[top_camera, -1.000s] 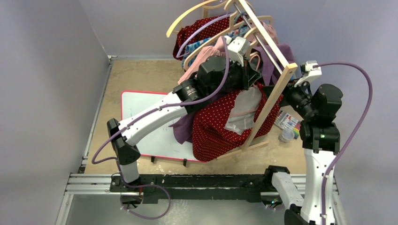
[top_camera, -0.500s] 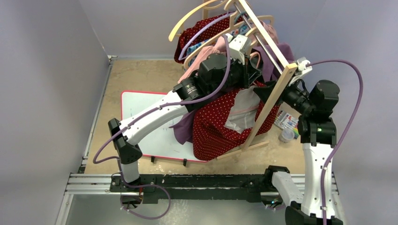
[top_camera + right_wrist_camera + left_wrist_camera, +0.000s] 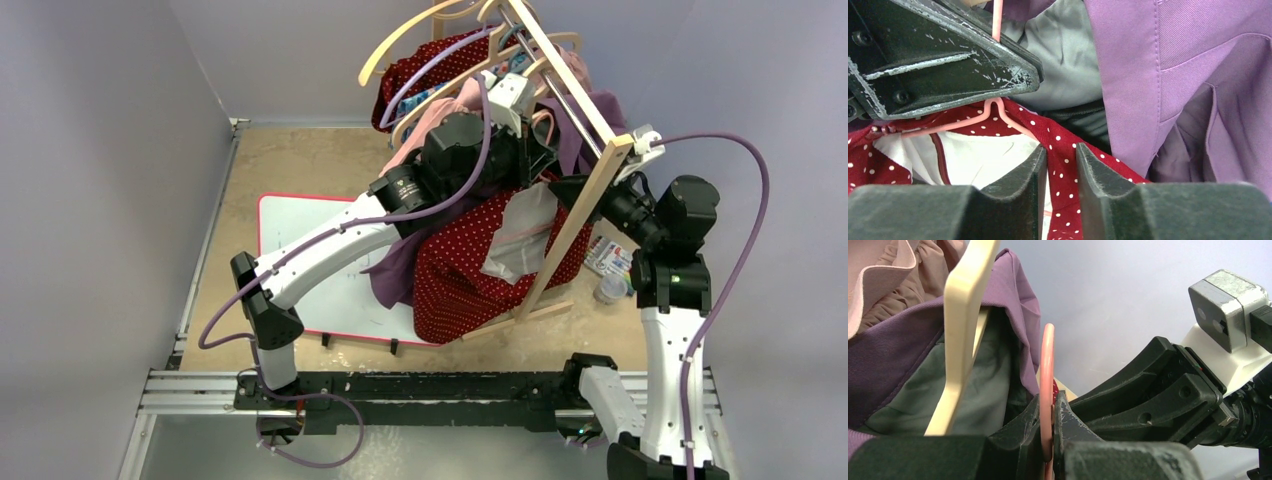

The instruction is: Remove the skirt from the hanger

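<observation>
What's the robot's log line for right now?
left fingers: shut on pink wire hanger | right fingers: closing on red white-dotted skirt | skirt: still on hanger

Rack (image 3: 575, 215) and skirt (image 3: 460, 270) on the table (image 3: 300, 160)
The rack stands toward the far right corner; the skirt hangs from a hanger (image 3: 1047, 365) at its near end, overlapping the right edge of a board (image 3: 290, 220) by the near edge. A jar (image 3: 610, 290) sits at the right edge.

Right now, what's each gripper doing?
Left gripper: shut on the pink hanger.
Right gripper: jaws astride the skirt; whether it grips cannot be told.
</observation>
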You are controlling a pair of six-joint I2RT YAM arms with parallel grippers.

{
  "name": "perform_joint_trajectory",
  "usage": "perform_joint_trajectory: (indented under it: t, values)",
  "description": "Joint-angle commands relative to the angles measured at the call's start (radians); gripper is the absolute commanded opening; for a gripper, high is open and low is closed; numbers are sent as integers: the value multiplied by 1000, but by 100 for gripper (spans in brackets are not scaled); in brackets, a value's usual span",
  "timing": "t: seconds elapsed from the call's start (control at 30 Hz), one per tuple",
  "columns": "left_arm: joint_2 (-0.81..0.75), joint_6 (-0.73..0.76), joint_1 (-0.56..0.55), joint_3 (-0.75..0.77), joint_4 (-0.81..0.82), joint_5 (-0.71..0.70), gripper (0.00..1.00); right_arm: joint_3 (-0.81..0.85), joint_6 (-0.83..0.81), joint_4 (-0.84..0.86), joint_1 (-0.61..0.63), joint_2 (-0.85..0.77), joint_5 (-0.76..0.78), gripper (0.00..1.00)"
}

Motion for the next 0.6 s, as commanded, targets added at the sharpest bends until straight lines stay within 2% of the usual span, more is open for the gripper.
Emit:
perform_joint_trajectory:
  t: [0.0,0.07,0.17,0.57]
  values:
    - [-29,-9,-2,50,67,29,0,-6,19,103,-1,-7,21,24]
    - [-38,-5,-2,43,66,32,0,-3,28,99,-1,-13,56,17]
    - [-62,14,-2,17,70,33,0,-10,72,107,-2,-22,86,0]
    - [-209,53,-2,-163,198,75,0,40,86,26,-1,44,326,0]
